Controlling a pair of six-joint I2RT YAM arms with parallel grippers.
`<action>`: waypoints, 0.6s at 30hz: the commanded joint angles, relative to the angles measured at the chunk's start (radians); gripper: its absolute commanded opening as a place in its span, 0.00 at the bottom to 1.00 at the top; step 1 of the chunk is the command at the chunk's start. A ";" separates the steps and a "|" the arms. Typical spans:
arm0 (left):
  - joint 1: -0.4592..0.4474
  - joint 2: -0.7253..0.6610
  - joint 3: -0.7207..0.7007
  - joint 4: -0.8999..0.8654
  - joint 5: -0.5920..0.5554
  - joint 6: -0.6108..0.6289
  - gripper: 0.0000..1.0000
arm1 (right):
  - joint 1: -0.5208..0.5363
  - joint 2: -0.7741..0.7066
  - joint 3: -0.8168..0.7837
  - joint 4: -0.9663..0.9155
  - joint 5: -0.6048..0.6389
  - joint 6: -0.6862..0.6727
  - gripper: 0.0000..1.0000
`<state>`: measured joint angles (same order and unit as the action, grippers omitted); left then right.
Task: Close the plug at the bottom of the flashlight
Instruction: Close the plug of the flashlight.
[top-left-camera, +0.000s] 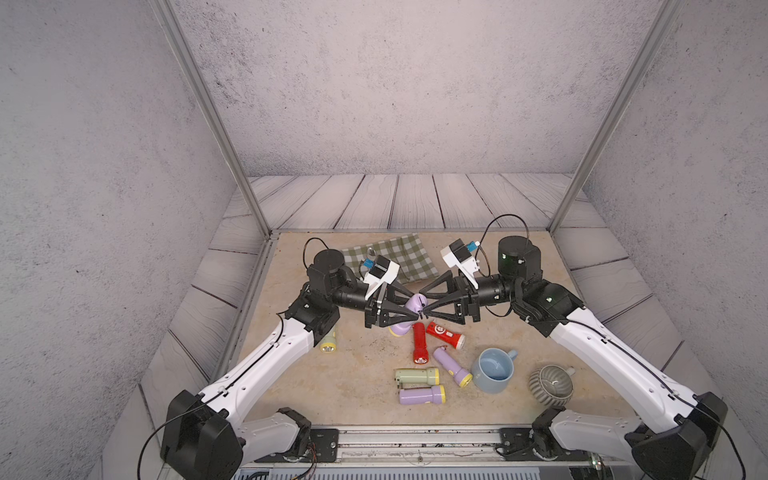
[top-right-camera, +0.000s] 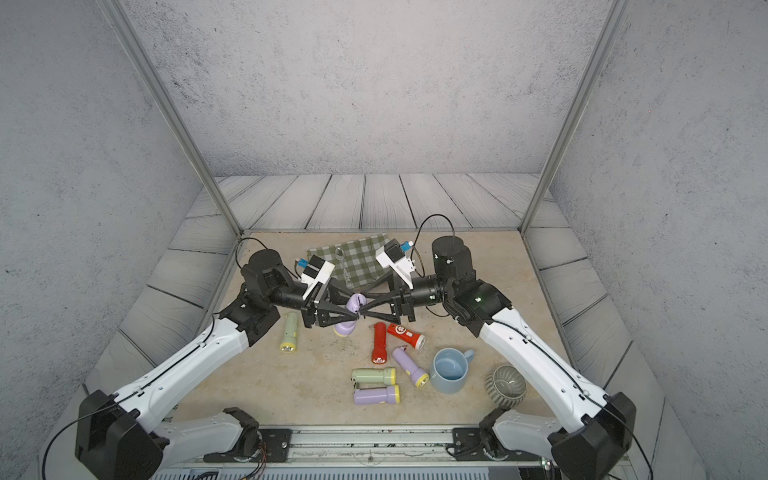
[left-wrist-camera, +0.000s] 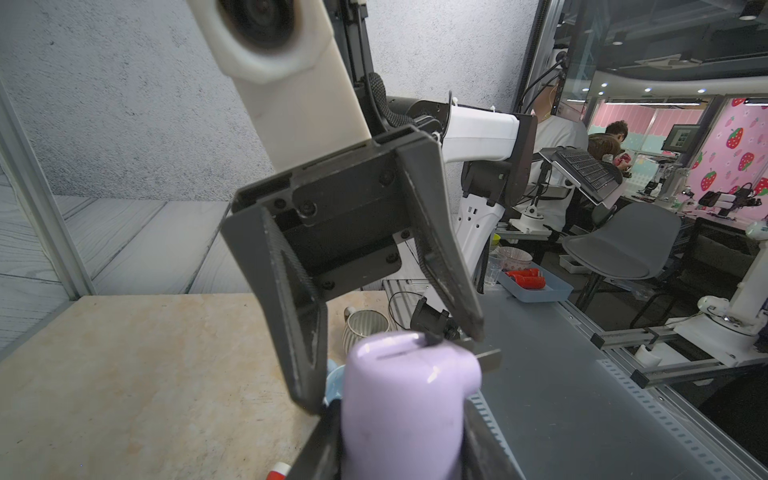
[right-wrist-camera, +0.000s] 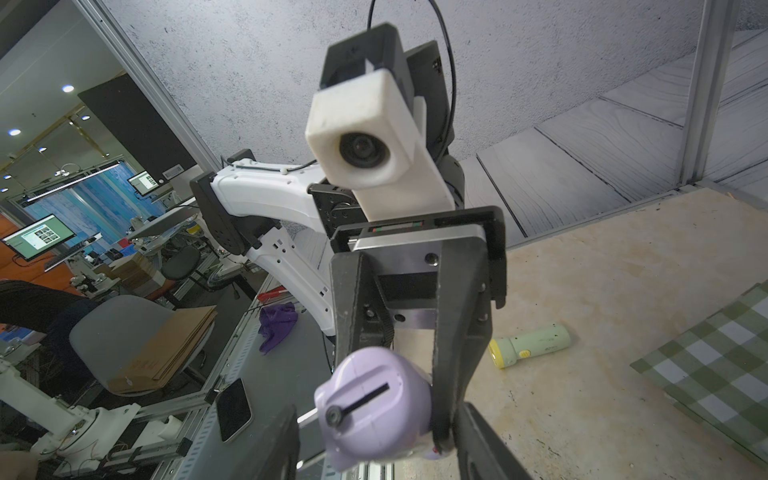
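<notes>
A: What are the two grippers doing?
B: The left gripper (top-left-camera: 410, 309) is clamping shut on the lilac flashlight (left-wrist-camera: 407, 407) over the table (top-left-camera: 353, 395). The right gripper (left-wrist-camera: 392, 372) is standing half open, holding nothing, straddling its bottom end beside the black plug (right-wrist-camera: 334, 415).

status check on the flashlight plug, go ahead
Left gripper shut on lilac flashlight. Right gripper open, straddling its base. Plug prong sticking out, not closed. Nothing in the way.
</notes>
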<state>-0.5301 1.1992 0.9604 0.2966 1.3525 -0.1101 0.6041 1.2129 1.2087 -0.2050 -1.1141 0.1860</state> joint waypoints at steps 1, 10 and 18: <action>-0.001 0.002 0.031 0.038 0.033 -0.013 0.00 | 0.005 0.021 0.040 0.037 -0.057 0.025 0.58; -0.001 0.002 0.029 0.030 0.042 -0.001 0.00 | 0.005 0.056 0.073 0.040 -0.089 0.041 0.52; -0.001 -0.005 0.032 0.027 0.045 -0.002 0.00 | 0.005 0.058 0.062 0.039 -0.097 0.031 0.44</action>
<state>-0.5285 1.1995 0.9604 0.2962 1.3769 -0.1135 0.6041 1.2671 1.2545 -0.1753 -1.1854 0.2245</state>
